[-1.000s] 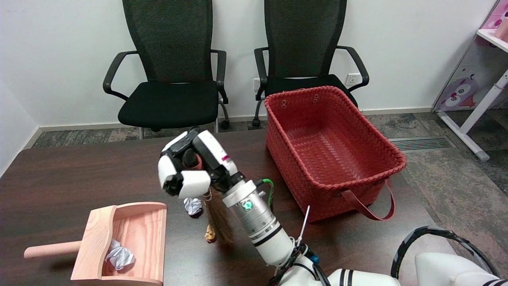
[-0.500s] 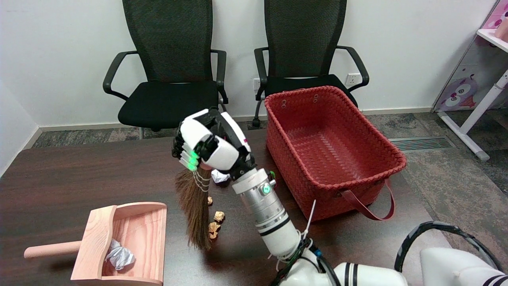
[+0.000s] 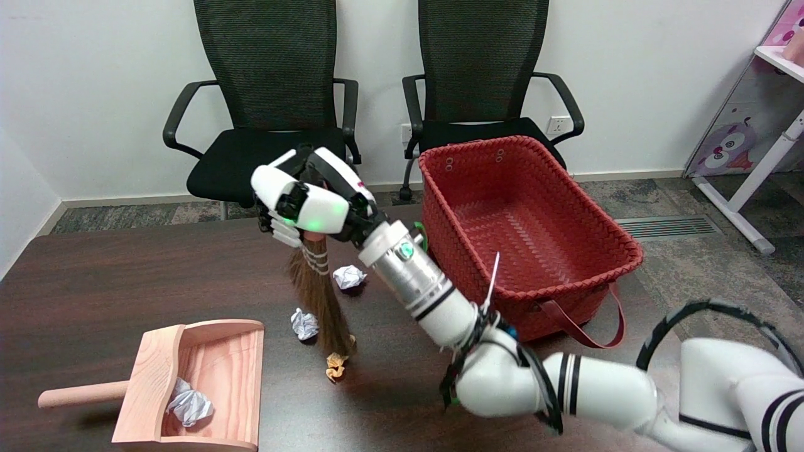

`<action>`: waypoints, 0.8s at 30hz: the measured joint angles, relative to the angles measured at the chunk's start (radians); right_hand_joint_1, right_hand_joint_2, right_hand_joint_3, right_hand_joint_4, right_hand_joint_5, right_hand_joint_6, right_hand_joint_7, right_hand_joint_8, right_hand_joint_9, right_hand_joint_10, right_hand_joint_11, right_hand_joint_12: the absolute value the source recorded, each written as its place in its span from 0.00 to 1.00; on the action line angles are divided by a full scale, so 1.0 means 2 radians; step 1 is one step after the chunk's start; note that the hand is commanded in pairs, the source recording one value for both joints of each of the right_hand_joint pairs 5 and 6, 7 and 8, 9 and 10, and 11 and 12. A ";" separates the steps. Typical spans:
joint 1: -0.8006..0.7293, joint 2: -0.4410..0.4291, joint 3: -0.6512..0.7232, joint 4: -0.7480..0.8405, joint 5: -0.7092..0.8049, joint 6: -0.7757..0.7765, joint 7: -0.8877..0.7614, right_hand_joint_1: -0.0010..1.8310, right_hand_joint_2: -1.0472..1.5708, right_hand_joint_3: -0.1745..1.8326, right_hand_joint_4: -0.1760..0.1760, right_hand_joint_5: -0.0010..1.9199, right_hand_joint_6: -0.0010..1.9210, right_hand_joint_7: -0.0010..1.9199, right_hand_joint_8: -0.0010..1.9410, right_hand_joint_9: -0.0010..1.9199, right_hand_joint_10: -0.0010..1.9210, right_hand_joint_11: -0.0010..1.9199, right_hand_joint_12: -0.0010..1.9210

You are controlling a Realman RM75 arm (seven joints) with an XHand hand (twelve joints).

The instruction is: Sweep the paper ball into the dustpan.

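My right hand (image 3: 306, 202) grips the top of a small straw broom (image 3: 320, 295), which hangs down with its bristle tips above the table. A white paper ball (image 3: 304, 324) lies just left of the bristles, and another white paper ball (image 3: 349, 277) lies to their right. A small brown paper ball (image 3: 336, 367) sits below the broom tips. The wooden dustpan (image 3: 231, 347) rests at the lower left with its mouth toward the right, a white paper ball (image 3: 188, 405) inside it.
A red woven basket (image 3: 590, 220) stands on the right side of the dark table (image 3: 125, 282). Two black office chairs (image 3: 276, 125) stand behind the table's far edge. My forearm (image 3: 414, 282) slants across the table's middle.
My hand has moved up and away from me with the broom. The bristles have swung right, uncovering the white ball beside them. Only one brown ball shows now.
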 measured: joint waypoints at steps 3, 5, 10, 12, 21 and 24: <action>0.021 0.009 -0.001 0.005 -0.010 -0.024 -0.013 0.48 0.70 0.81 0.52 1.00 1.00 1.00 0.99 1.00 1.00 1.00 1.00; 0.033 0.013 -0.003 0.009 -0.019 -0.039 -0.020 0.48 0.70 0.81 0.52 1.00 1.00 1.00 0.99 1.00 1.00 1.00 1.00; 0.070 0.022 -0.018 0.026 -0.046 -0.077 -0.035 0.48 0.69 0.82 0.52 1.00 1.00 1.00 0.99 1.00 1.00 1.00 1.00; 0.085 0.024 -0.025 0.033 -0.058 -0.089 -0.039 0.48 0.69 0.83 0.52 1.00 1.00 1.00 0.99 1.00 1.00 1.00 1.00; 0.144 0.025 -0.060 0.072 -0.109 -0.121 -0.052 0.47 0.63 0.87 0.51 1.00 1.00 1.00 0.99 1.00 1.00 1.00 1.00; 0.161 0.023 -0.076 0.087 -0.129 -0.126 -0.054 0.47 0.61 0.88 0.51 1.00 1.00 1.00 0.99 1.00 1.00 1.00 1.00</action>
